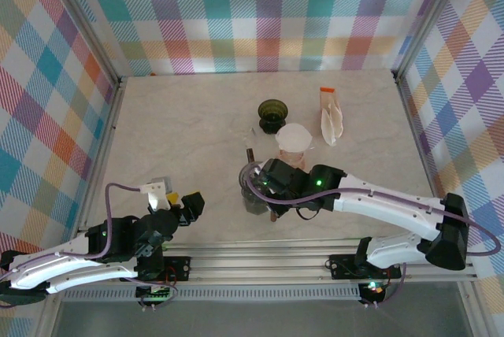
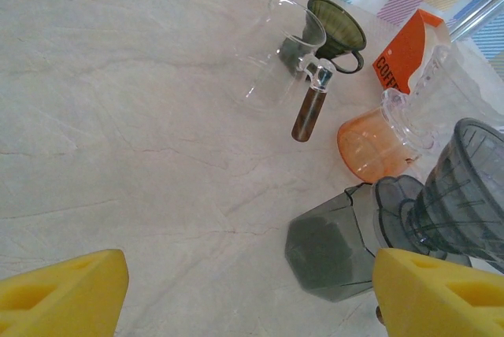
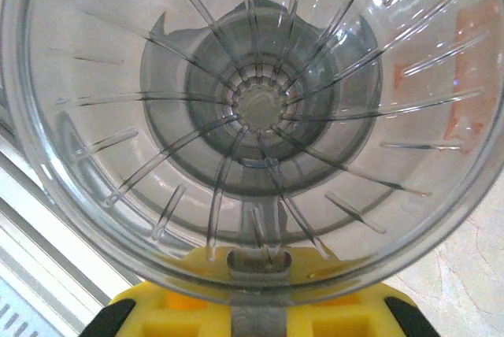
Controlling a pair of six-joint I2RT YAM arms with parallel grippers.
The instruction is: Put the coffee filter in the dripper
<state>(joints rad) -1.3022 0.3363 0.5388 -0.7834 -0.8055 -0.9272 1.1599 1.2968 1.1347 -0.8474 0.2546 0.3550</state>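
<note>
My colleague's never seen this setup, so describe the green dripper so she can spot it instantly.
On the marble table, find the coffee gear clustered mid-table. At its back, left of the white filter pack, sits the green dripper. It's the only dark olive, see-through cone; its neighbours are clear, orange or grey.

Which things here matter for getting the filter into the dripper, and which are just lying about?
For the job:
white filter
grey dripper, empty, held by the right gripper

Lying about:
green dripper
orange dripper
glass jug
filter pack
</note>
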